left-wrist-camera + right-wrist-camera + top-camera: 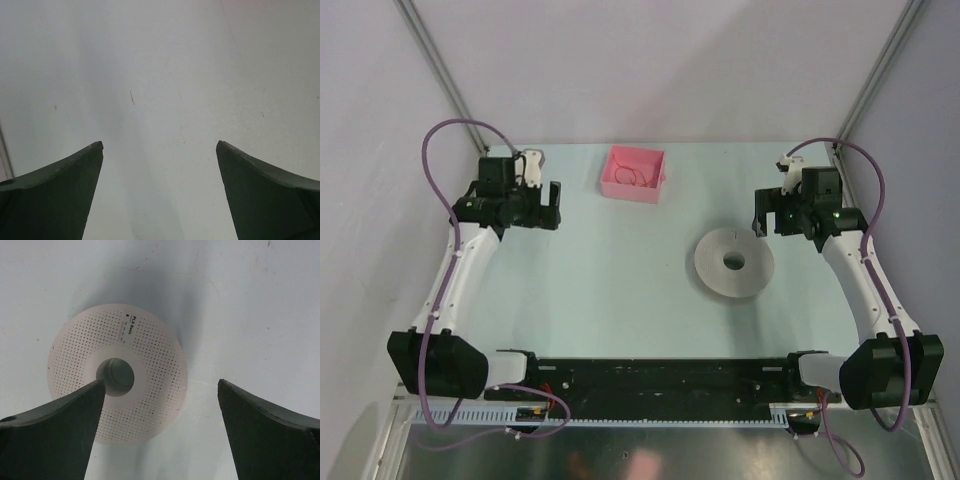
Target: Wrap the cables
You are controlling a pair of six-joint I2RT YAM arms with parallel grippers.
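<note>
A thin reddish-orange cable [629,178] lies loosely looped inside a pink tray [616,186] at the back centre of the table. A grey perforated spool [733,263] with a centre hole lies flat right of centre; it also shows in the right wrist view [150,370]. My left gripper [556,206] hovers open and empty left of the tray; in its wrist view the left gripper [160,150] sees only bare table. My right gripper [760,212] hovers open and empty just above and right of the spool, and in its wrist view the right gripper [161,387] frames the spool's right edge.
Grey enclosure walls and metal frame posts [440,70] bound the table. Purple hoses [438,170] run along both arms. A black rail [660,378] and the arm bases sit at the near edge.
</note>
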